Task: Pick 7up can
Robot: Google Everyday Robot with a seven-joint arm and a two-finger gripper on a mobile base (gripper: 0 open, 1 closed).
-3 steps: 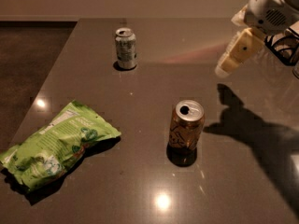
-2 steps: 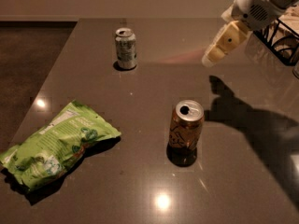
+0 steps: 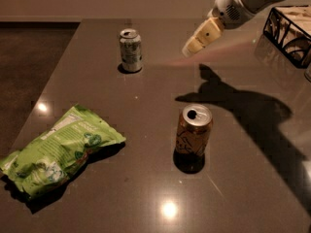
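Observation:
The 7up can (image 3: 130, 50) is a small silvery-white can with green markings. It stands upright at the far middle of the dark table (image 3: 146, 188). My gripper (image 3: 190, 49) hangs in the air at the upper right, on a white arm. It is to the right of the 7up can, well apart from it and above the table top. An orange-brown can (image 3: 194, 130) with an open silver top stands nearer to me, below the gripper.
A green crumpled snack bag (image 3: 56, 151) lies at the front left. A black wire basket (image 3: 290, 26) stands at the far right edge. The table's left edge runs diagonally from the far left corner toward me.
My gripper has moved left across the table toward the 7up can, and its shadow has moved with it. The cans and the bag have not moved.

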